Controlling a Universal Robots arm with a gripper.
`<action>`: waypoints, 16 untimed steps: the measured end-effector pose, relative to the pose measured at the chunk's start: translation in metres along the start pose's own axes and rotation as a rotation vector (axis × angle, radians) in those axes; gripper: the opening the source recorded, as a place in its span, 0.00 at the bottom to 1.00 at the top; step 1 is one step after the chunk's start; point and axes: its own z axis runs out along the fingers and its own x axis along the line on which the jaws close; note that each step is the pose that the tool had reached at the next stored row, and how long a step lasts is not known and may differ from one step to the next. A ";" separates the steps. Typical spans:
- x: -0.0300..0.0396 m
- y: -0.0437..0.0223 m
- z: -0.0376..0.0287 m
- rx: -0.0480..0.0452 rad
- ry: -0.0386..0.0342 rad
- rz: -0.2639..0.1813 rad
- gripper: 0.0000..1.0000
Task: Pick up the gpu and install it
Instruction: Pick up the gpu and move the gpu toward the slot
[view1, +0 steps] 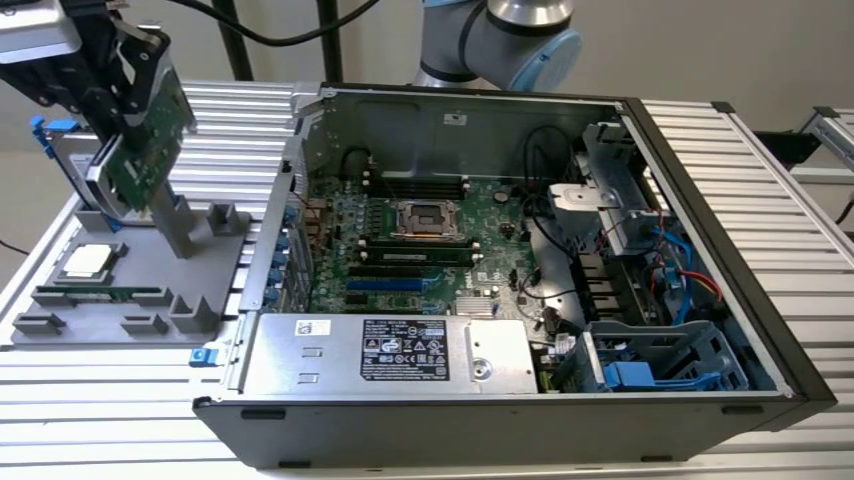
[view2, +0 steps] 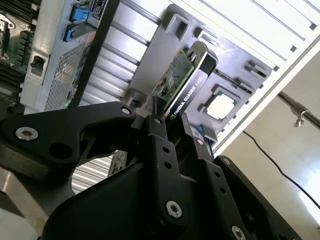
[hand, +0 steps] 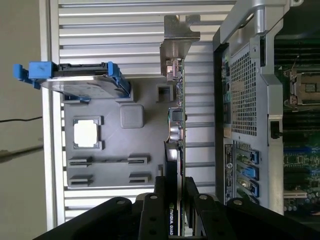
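— What sits nearest the lens?

— In both wrist views, the black pincer (view2: 171, 120). Its fingers (view2: 161, 145) press on the gpu (view2: 176, 75) from both faces, pinching it near the middle of its length.

— Where is the card in the wider scene?

— At the upper left of the exterior view, hanging from the pincer (view1: 134, 70) over the grey tray (view1: 134, 305) on the ribbed counter (view1: 107, 420). It is outside the open computer case (view1: 534, 420), on the exterior view's left of the case wall and well apart from the motherboard (view1: 414, 250).

— Which way does it run?

— In the exterior view its long axis is roughly level, running from front to back. The green board faces the case. In the first wrist view the card is seen edge-on, running straight away from the pincer (hand: 175, 189). The silver bracket (hand: 177, 32) is at the far end, so that end points toward the exterior view's back. The black cooler (view2: 199, 82) covers the other face.

— Does the card touch the tray?

— No, it is held up in the air, well clear of the tray.

— What else is on the tray?

— A processor chip (view1: 87, 262), a thin memory stick (view1: 100, 295) just in front of it, and a hard drive in a blue frame (hand: 80, 82).
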 end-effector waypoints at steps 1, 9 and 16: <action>0.0000 0.0000 -0.0005 0.0000 0.0000 0.000 0.00; -0.0001 0.0002 -0.0039 0.0000 -0.0001 0.000 0.00; -0.0001 0.0004 -0.0067 0.0000 0.0000 0.000 0.00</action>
